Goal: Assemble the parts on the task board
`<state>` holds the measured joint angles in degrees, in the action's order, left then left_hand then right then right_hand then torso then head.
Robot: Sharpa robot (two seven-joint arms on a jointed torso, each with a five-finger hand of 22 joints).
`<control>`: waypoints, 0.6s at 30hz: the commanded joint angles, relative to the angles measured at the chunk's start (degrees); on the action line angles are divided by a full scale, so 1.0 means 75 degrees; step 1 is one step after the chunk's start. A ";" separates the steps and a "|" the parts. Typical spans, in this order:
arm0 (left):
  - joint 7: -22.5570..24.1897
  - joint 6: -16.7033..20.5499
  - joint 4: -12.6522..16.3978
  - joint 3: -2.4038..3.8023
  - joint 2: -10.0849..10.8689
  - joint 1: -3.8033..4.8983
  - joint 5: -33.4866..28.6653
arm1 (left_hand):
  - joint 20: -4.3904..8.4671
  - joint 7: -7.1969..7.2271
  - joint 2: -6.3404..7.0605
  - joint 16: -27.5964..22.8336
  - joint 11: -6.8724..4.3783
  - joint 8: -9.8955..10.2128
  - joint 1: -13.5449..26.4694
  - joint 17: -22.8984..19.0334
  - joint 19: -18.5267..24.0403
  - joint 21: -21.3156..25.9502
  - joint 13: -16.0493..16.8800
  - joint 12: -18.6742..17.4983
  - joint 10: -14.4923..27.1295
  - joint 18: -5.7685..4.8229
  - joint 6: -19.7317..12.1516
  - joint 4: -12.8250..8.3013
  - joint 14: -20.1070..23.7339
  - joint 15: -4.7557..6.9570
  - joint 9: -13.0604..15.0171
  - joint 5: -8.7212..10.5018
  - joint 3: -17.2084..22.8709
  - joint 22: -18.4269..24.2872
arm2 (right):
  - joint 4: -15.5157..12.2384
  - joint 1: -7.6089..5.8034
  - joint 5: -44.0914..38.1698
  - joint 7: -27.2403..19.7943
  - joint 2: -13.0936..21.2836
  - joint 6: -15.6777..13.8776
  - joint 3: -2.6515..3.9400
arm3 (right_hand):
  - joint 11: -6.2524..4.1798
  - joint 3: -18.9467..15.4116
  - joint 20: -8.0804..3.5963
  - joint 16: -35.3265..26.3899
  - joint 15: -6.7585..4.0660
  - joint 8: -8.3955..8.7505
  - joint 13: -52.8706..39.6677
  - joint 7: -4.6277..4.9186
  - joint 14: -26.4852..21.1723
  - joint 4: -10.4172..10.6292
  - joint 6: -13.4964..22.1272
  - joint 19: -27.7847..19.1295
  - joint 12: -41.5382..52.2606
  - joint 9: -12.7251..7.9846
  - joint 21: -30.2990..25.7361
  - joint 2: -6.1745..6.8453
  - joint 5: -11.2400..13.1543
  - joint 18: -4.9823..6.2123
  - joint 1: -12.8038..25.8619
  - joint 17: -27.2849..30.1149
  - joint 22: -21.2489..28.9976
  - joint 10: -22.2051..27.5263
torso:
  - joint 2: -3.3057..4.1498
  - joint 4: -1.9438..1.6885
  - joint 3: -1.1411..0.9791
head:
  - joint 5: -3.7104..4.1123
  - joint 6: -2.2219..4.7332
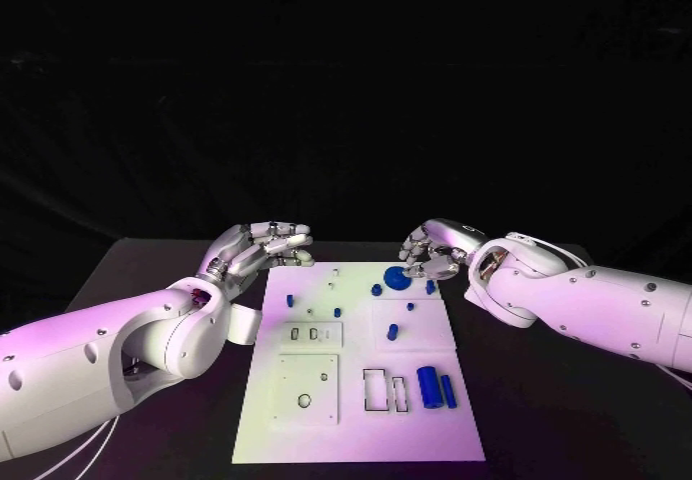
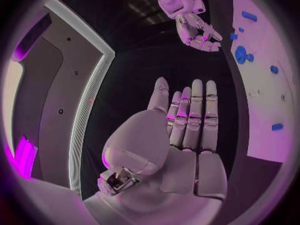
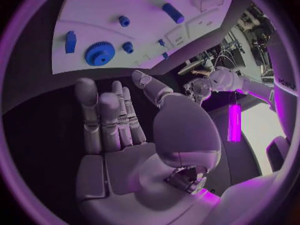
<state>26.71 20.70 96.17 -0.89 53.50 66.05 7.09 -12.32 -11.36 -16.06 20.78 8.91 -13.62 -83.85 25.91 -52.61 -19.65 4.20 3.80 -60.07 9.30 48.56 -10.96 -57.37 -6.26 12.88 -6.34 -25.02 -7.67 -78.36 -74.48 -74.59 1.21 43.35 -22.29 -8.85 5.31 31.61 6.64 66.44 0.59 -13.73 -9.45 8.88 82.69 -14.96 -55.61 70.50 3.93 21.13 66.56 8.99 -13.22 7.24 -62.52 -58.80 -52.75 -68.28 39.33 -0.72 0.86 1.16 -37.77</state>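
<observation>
Both hands hover at the far end of the white task board (image 1: 361,400), the left hand (image 1: 264,248) off its far-left corner, the right hand (image 1: 437,247) just beyond the blue gear (image 1: 397,276). Each is empty, fingers loosely extended and apart, seemingly poised to start. The blue parts lie untouched, a blue cylinder (image 1: 428,384) near-right.

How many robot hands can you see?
2. The left hand hovers by the task board's far left corner; the right hand hovers above its far right edge. Both hold nothing.
</observation>
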 commanded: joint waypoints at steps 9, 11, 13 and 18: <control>-0.0073 -0.0467 0.0498 0.0076 0.0228 0.0015 -0.0275 | -0.0029 -0.0041 -0.0015 0.0017 0.0018 0.0075 0.0240 0.0171 0.0079 0.0010 -0.0019 -0.0026 0.0218 0.0128 -0.0108 -0.0124 0.0192 -0.0025 0.0057 0.0081 -0.0185 0.0012 | -0.0062 -0.0039 -0.1825 0.0919 -0.0393 0.0290 0.0002 | 0.0070 0.0122 0.0050 0.1368 0.0063 0.0014 -0.0038 0.0049 0.0465 0.0080 0.0060 0.0937 -0.0054 0.0275 0.1369 0.0130 0.0066 -0.0364 0.0033 -0.1410 -0.1987 0.0491 | 0.0405 -0.0094 0.0047 | 0.0077 0.0014; -0.0079 -0.0463 0.0510 0.0084 0.0242 0.0018 -0.0282 | -0.0033 -0.0047 -0.0020 0.0017 0.0024 0.0079 0.0266 0.0184 0.0083 0.0009 -0.0018 -0.0023 0.0227 0.0127 -0.0113 -0.0127 0.0210 -0.0031 0.0063 0.0086 -0.0185 0.0013 | -0.0040 -0.0034 -0.1909 0.0952 -0.0457 0.0352 0.0001 | 0.0079 0.0116 0.0061 0.1448 0.0072 0.0036 -0.0037 0.0054 0.0482 0.0089 0.0095 0.0991 -0.0049 0.0288 0.1446 0.0137 0.0078 -0.0384 0.0023 -0.1498 -0.2107 0.0537 | 0.0433 -0.0099 0.0051 | 0.0056 -0.0001; -0.0084 -0.0448 0.0514 0.0093 0.0249 0.0021 -0.0288 | -0.0035 -0.0051 -0.0023 0.0016 0.0026 0.0082 0.0281 0.0192 0.0085 0.0009 -0.0018 -0.0023 0.0235 0.0127 -0.0116 -0.0128 0.0222 -0.0034 0.0066 0.0088 -0.0184 0.0013 | -0.0035 -0.0024 -0.1980 0.0980 -0.0511 0.0407 -0.0001 | 0.0084 0.0113 0.0067 0.1507 0.0078 0.0043 -0.0036 0.0058 0.0495 0.0095 0.0104 0.1042 -0.0046 0.0299 0.1512 0.0136 0.0081 -0.0402 0.0014 -0.1567 -0.2212 0.0566 | 0.0462 -0.0110 0.0055 | 0.0055 0.0004; -0.0096 -0.0425 0.0501 0.0105 0.0260 0.0027 -0.0296 | -0.0041 -0.0067 -0.0025 0.0015 0.0040 0.0094 0.0323 0.0213 0.0093 0.0008 -0.0018 -0.0022 0.0257 0.0125 -0.0132 -0.0134 0.0252 -0.0043 0.0073 0.0097 -0.0183 0.0014 | -0.0064 -0.0004 -0.2116 0.1026 -0.0587 0.0471 -0.0003 | 0.0089 0.0114 0.0077 0.1612 0.0085 0.0044 -0.0042 0.0062 0.0521 0.0110 0.0097 0.1153 -0.0034 0.0322 0.1647 0.0127 0.0078 -0.0441 -0.0003 -0.1689 -0.2429 0.0582 | 0.0482 -0.0117 0.0055 | 0.0047 -0.0002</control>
<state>25.89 18.54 99.82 -0.18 55.46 66.14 5.41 -12.71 -11.88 -16.42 20.78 9.11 -13.26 -82.01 27.46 -52.22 -19.65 4.11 3.78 -58.46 9.29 48.03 -11.63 -55.88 -6.57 13.39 -5.99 -25.12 -7.62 -78.73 -74.56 -87.15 7.40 39.09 -20.57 -8.87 5.95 32.52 7.24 78.34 0.91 -13.73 -9.74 9.32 83.95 -14.38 -55.16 78.84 3.71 23.50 78.70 9.68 -12.96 4.36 -62.31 -71.36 -70.74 -64.16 42.67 -1.51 1.24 1.56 -37.71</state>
